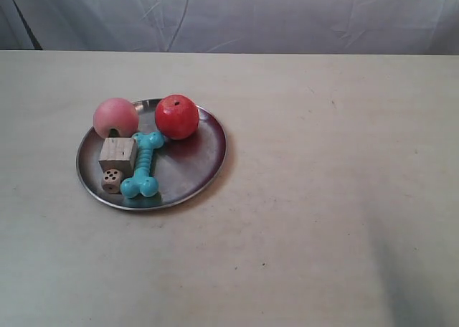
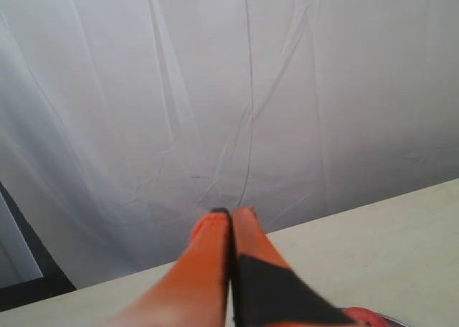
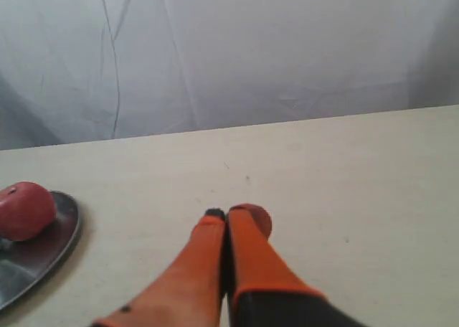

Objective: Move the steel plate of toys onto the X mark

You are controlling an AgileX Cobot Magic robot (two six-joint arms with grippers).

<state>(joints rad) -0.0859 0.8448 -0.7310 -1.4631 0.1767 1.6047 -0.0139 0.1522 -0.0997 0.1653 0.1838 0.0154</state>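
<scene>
steel plate (image 1: 204,171) on a pale table (image 1: 323,198), left gripper (image 2: 231,212) and right gripper (image 3: 226,214) both pinched together, empty.
the plate lies flat toward the exterior view's left, with no arm showing in that view. along its far rim sit a pink peach (image 1: 115,117) and a red apple (image 1: 177,116), a little apart. a turquoise bone (image 1: 143,165) runs from just beside the apple toward the near rim. a wooden cube (image 1: 117,153) sits just beside the bone, in front of the peach, and a small die (image 1: 111,181) is in front of the cube. each gripper's orange fingers (image 3: 208,255) press together with nothing between them. the right wrist view shows the apple and plate apart from the fingers. white cloth (image 1: 251,15) hangs behind.
</scene>
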